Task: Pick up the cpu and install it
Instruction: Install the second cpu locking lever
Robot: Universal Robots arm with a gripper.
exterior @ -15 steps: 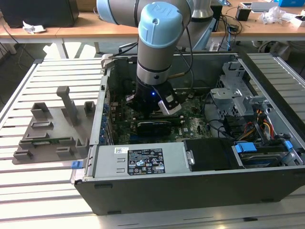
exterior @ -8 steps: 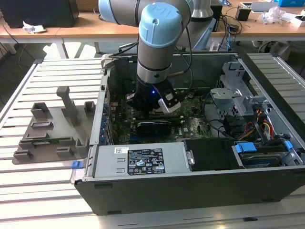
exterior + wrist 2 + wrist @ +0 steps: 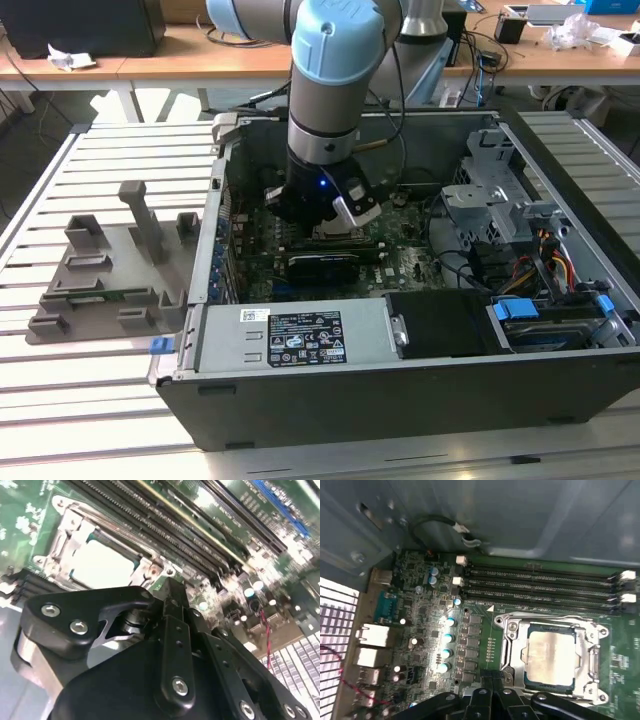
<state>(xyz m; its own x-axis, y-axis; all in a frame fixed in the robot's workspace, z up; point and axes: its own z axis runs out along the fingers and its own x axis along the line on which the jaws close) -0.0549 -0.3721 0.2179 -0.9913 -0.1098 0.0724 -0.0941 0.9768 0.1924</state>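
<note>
Silvery metal marks the cpu [image 3: 551,652] in the first wrist view, lying flat inside the socket frame [image 3: 551,655] at the lower right of the frame, just beside and to the right of the gripper [image 3: 492,700] whose black fingers meet at the bottom centre, pinched together on nothing. In the second wrist view the cpu [image 3: 102,565] sits at the upper left, up and left of the closed gripper [image 3: 170,592] tip, close by but apart. In the exterior view the gripper [image 3: 322,215] hangs low inside the computer case [image 3: 400,395], centre frame
</note>
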